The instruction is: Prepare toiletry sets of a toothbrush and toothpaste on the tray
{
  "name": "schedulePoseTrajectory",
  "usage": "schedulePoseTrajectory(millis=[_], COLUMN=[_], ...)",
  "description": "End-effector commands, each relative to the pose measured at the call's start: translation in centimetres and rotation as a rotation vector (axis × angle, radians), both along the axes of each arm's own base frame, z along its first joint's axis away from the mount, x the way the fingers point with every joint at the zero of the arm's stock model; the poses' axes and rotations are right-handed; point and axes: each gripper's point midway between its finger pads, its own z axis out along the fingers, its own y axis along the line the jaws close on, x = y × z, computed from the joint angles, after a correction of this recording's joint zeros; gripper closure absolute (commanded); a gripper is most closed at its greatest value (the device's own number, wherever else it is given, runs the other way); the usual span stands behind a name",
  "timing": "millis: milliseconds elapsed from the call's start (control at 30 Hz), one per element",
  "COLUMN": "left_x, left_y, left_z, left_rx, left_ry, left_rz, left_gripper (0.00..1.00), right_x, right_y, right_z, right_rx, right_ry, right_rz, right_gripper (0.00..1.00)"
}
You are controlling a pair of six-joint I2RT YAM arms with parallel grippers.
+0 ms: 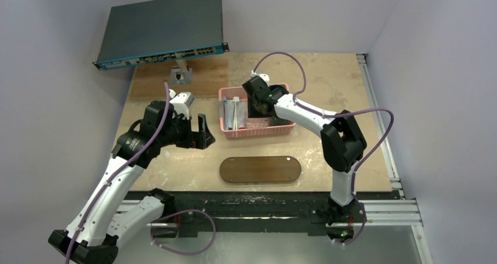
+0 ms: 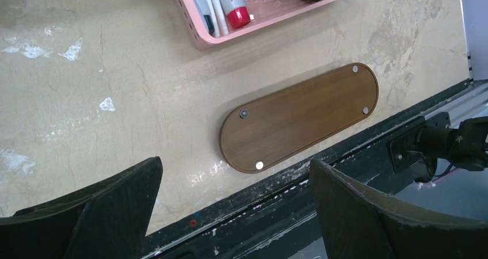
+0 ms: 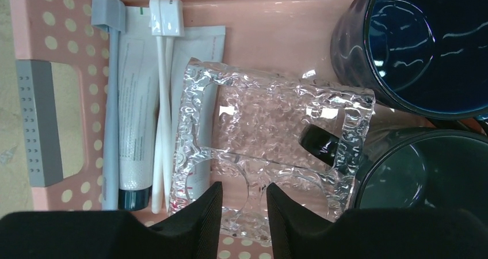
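The toothbrushes (image 3: 164, 98) and two squeeze tubes (image 3: 135, 126) lie side by side in the left part of the pink basket (image 1: 256, 132). They also show in the top view (image 1: 233, 114). One tube (image 3: 198, 46) lies partly under a clear textured plastic holder (image 3: 276, 121). My right gripper (image 3: 244, 204) hangs inside the basket, jaws a narrow gap apart over the holder's near edge, right of the brushes. The brown tray (image 1: 260, 169) lies bare in front of the basket and shows in the left wrist view (image 2: 299, 118). My left gripper (image 1: 202, 132) is wide open and empty, left of the basket.
A dark blue mug and a dark green mug fill the basket's right side. A dark network switch (image 1: 161, 29) sits raised at the back left. The black frame rail (image 2: 288, 213) runs along the table's near edge, just beyond the tray.
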Motion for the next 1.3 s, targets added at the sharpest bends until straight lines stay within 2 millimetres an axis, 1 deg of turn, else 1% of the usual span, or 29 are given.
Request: schedulePoseTrajectory(millis=[0, 167, 233, 300, 333, 500, 667, 767, 1000, 1067, 1267], left_x=[0.1, 0.1, 0.1, 0.1, 0.1, 0.2, 0.2, 0.3, 0.4, 0.4, 0.5], left_y=[-0.4, -0.4, -0.4, -0.4, -0.4, -0.3, -0.3, -0.2, -0.1, -0.1, 0.0], left_z=[0.8, 0.9, 0.8, 0.8, 0.8, 0.8, 0.8, 0.6, 0.5, 0.5, 0.3], left_rx=[-0.019, -0.021, -0.021, -0.02, -0.02, -0.018, -0.014, -0.009, -0.003, -0.002, 0.005], left_ry=[-0.041, -0.041, -0.04, -0.04, -0.04, -0.041, -0.041, -0.039, -0.034, -0.034, -0.03], left_rz=[-0.023, -0.023, -0.025, -0.024, -0.024, -0.021, -0.016, -0.012, -0.005, -0.004, 0.001], left_gripper=[0.0, 0.0, 0.0, 0.0, 0.0, 0.0, 0.0, 0.0, 0.0, 0.0, 0.0], right_x=[0.7, 0.6, 0.6, 0.6, 0.6, 0.5, 0.4, 0.4, 0.7, 0.8, 0.9], right_y=[0.3, 0.5, 0.7, 1.0, 1.1, 1.4, 1.7, 1.8, 1.5, 1.6, 2.0], right_z=[1.2, 1.4, 1.6, 2.2, 2.6, 4.6, 5.8, 6.9, 10.2, 10.7, 11.5], right_rx=[-0.012, -0.01, -0.008, -0.001, 0.005, 0.027, 0.054, 0.073, 0.091, 0.097, 0.121], right_ry=[-0.029, -0.033, -0.032, -0.042, -0.049, -0.082, -0.099, -0.114, -0.175, -0.186, -0.198], right_rz=[-0.035, -0.033, -0.029, -0.025, -0.022, -0.017, -0.007, -0.001, -0.005, -0.002, 0.006], right_gripper=[0.66, 0.83, 0.92, 0.99, 1.0, 1.0, 1.0, 1.0, 1.0, 1.0, 1.0])
